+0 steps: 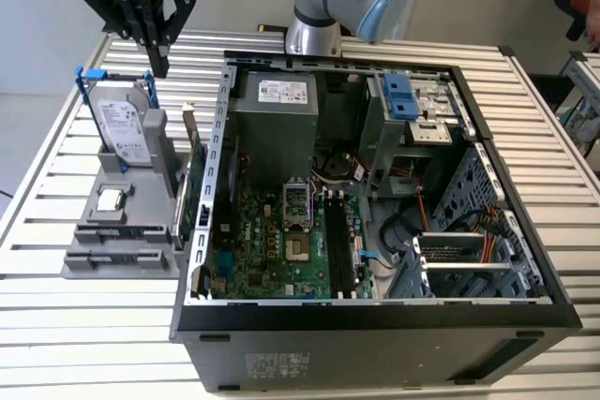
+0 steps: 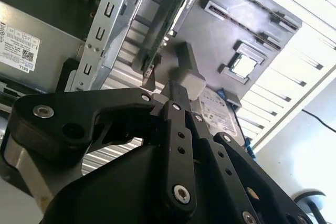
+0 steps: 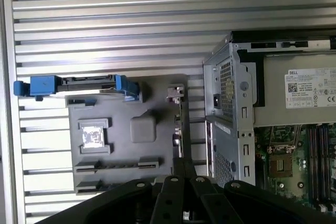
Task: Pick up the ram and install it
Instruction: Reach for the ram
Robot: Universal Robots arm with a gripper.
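Gripper [image 1: 159, 61] pressed together, I hover above the parts tray [image 1: 141, 259], likely high to clear the upright hard drive [image 1: 122, 124].

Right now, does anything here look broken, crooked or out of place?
Nothing stands out. The hard drive and green card stand upright in their grey holder, and the open computer case sits flat on the table.
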